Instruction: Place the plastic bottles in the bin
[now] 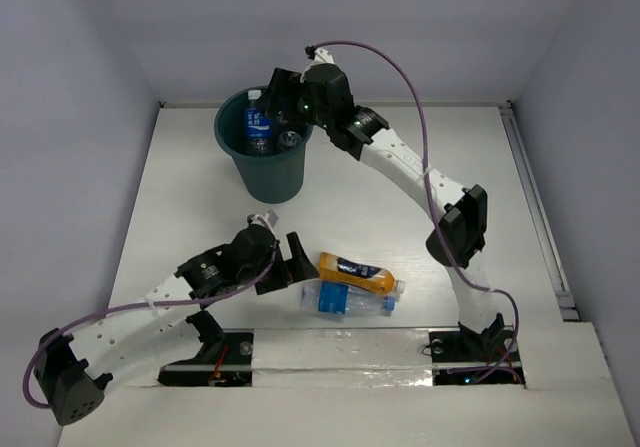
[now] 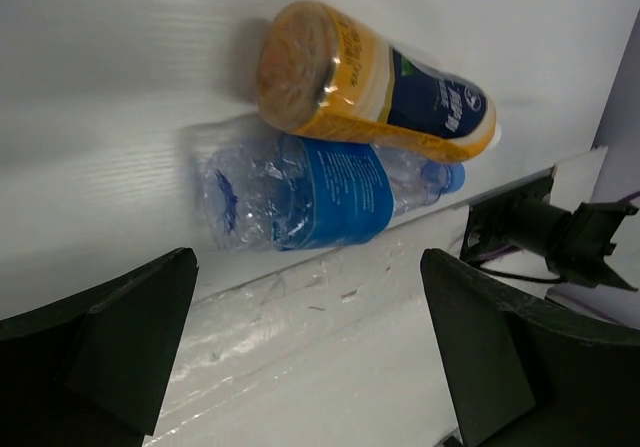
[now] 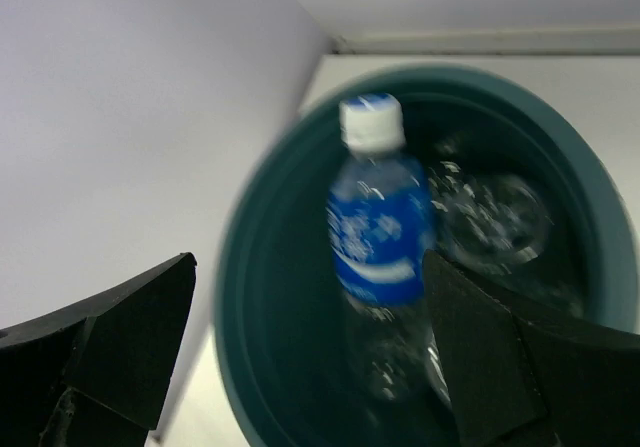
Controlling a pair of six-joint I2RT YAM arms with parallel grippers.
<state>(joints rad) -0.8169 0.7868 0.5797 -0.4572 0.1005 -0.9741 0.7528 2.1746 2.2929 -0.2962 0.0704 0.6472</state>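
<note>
The dark teal bin (image 1: 262, 167) stands at the back left of the table. Inside it a clear bottle with a blue label and white cap (image 1: 258, 123) leans, blurred in the right wrist view (image 3: 380, 227), beside other clear bottles (image 3: 490, 222). My right gripper (image 1: 283, 107) is open and empty over the bin's rim (image 3: 240, 297). On the table an orange bottle with a dark label (image 1: 357, 273) rests against a crushed clear bottle with a blue label (image 1: 345, 300); both show in the left wrist view (image 2: 380, 82) (image 2: 320, 192). My left gripper (image 1: 285, 264) is open just left of them.
White walls close in the table at the back and sides. A raised rail (image 1: 535, 207) runs along the right edge. The right arm's base mount (image 2: 545, 229) stands near the front edge, to the right of the two lying bottles.
</note>
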